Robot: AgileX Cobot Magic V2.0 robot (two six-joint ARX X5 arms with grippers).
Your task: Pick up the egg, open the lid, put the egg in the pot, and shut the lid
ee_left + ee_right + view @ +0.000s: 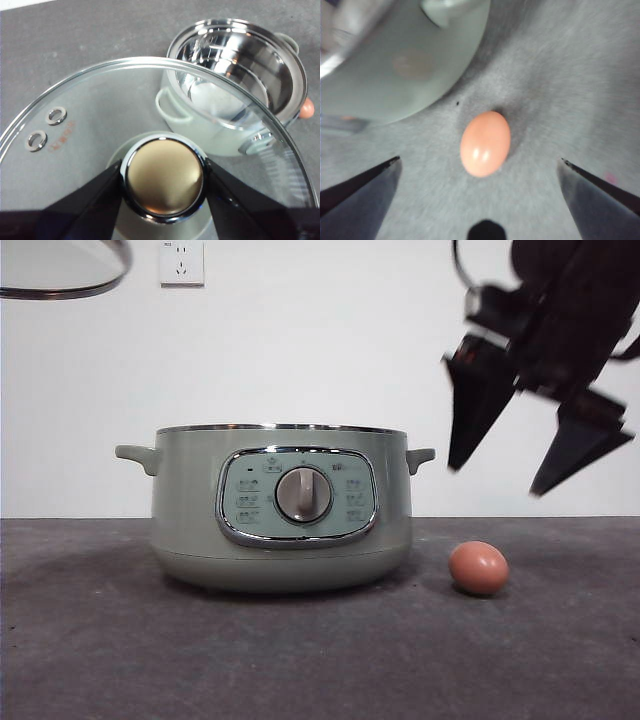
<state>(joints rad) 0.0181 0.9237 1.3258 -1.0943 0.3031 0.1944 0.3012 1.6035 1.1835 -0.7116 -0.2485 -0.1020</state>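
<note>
The sage-green pot (pixel 280 515) stands open on the dark table, its steel inside visible in the left wrist view (pixel 240 65). The glass lid (pixel 65 268) hangs high at the upper left, and my left gripper (pixel 164 182) is shut on its knob (pixel 164 177). The brown-orange egg (pixel 478 567) lies on the table just right of the pot. My right gripper (pixel 515 465) hovers open above the egg, apart from it; in the right wrist view the egg (pixel 485 143) lies between the spread jaws beside the pot wall (pixel 405 70).
A white wall with a socket (pixel 181 261) stands behind the table. The pot's side handles (pixel 420 457) stick out left and right. Dark table surface (pixel 320 660) stretches in front of the pot and egg.
</note>
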